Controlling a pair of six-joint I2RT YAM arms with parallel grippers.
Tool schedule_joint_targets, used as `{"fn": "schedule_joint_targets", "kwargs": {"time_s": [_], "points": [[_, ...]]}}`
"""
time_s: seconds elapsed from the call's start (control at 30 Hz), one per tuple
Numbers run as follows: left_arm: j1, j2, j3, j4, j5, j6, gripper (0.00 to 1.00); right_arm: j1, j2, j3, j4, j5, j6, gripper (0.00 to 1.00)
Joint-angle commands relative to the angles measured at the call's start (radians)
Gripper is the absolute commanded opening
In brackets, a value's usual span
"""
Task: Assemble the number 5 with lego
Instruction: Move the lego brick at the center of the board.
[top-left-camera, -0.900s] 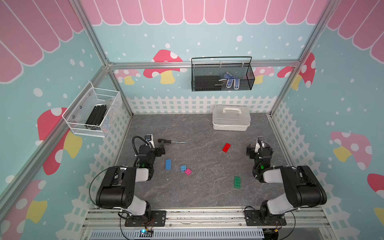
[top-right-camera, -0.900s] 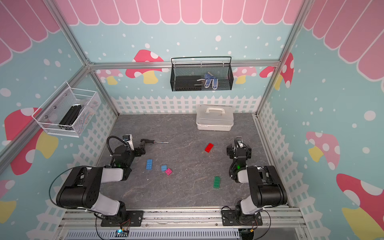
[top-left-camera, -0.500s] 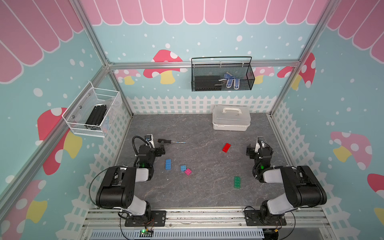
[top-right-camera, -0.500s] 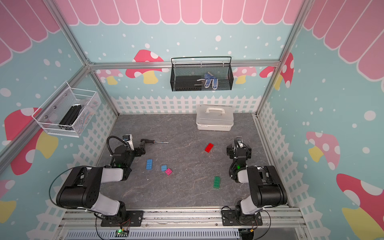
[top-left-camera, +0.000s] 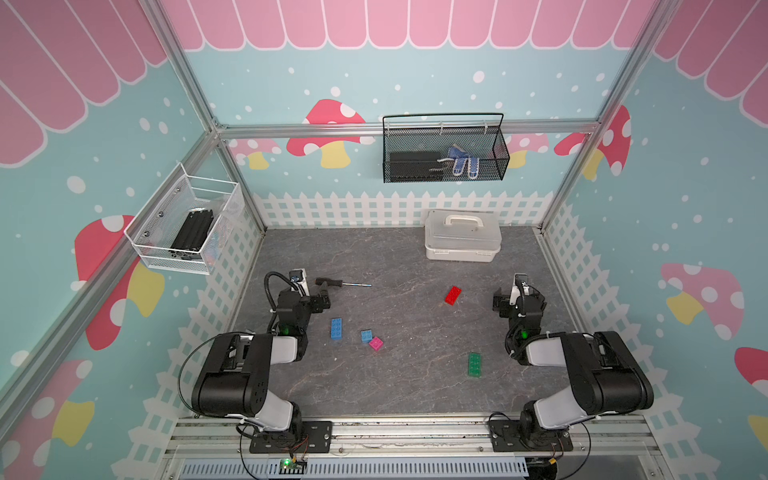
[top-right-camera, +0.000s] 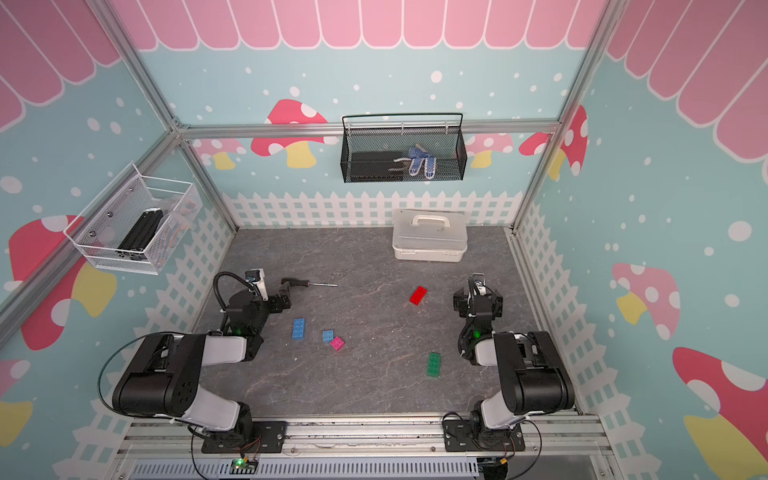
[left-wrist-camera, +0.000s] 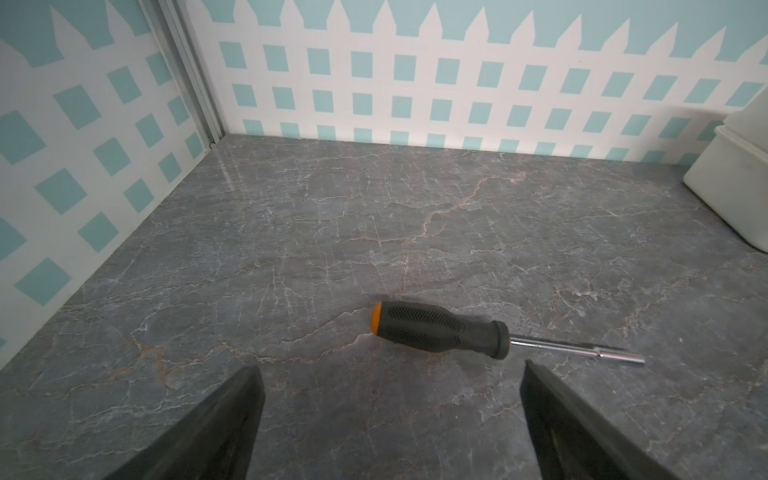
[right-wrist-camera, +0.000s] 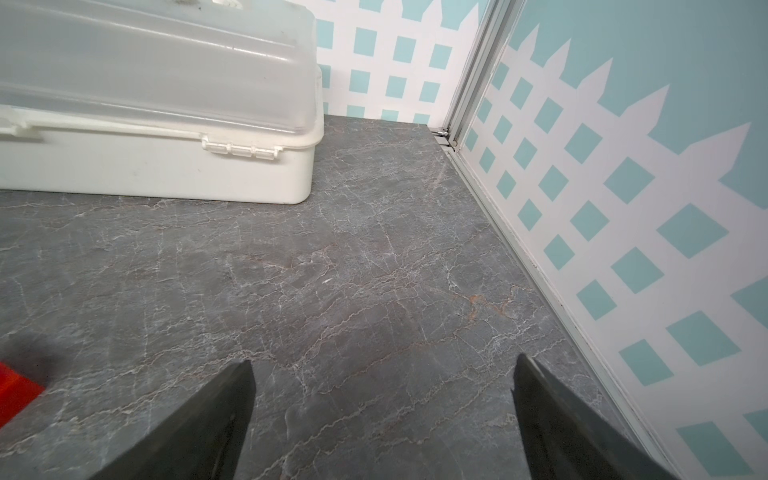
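Lego: five bricks, all loose on the worktop (top-left-camera: 415, 395), none stacked, none gripped. Left pincer (left-wrist-camera: 390, 368): jaws wide apart, empty, held low and aimed at the back wall. A screwdriver (left-wrist-camera: 436, 328) lies just ahead of it, crosswise, and is not part of the job. Right pincer (right-wrist-camera: 383, 360): jaws wide apart too, empty, aimed at the back corner beside the white lidded box (right-wrist-camera: 158, 124). Outward from the left pincer: the long blue brick (top-left-camera: 336, 328) lies near, back toward the arm's base and inward toward the middle, outside the left wrist view. Its long axis runs roughly front to back. Further inward are the small blue brick (top-left-camera: 366, 336) and the pink brick (top-left-camera: 376, 343), just beside each other corner to corner; cannot tell if they touch. Outward from the right pincer: the red brick (top-left-camera: 452, 295) lies to its left, about level with it, long axis slanted; only a red sliver shows at the edge of the right wrist view. The green brick (top-left-camera: 474, 365) lies back toward that arm's base, long axis front to back. Judgement: the left arm is nearer both blues and the pink, the right arm nearer red and green. To take the long blue, the left pincer would need to draw back and swing inward, then close across the brick's short width.
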Motion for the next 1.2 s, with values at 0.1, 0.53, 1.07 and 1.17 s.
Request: {"fn": "schedule_joint_targets", "kwargs": {"time_s": [0.1, 0.53, 1.07, 1.17], "points": [[-0.019, -0.136, 0.128, -0.299, -0.213, -0.048, 0.99, 0.008, -0.161, 0.136, -0.402, 0.059, 0.033, 0.98], [-0.215, -0.235, 0.396, -0.841, -0.328, -0.162, 0.99, 0.151, -0.268, 0.624, -1.519, 0.009, 0.341, 0.95], [-0.304, -0.286, 0.444, -1.019, -0.041, -0.283, 0.99, 0.386, -0.389, 0.437, -1.824, -0.251, 0.645, 0.72], [-0.313, -0.288, 0.449, -1.055, -0.038, -0.289, 0.99, 0.433, -0.377, 0.401, -1.791, -0.275, 0.67, 0.72]]}}
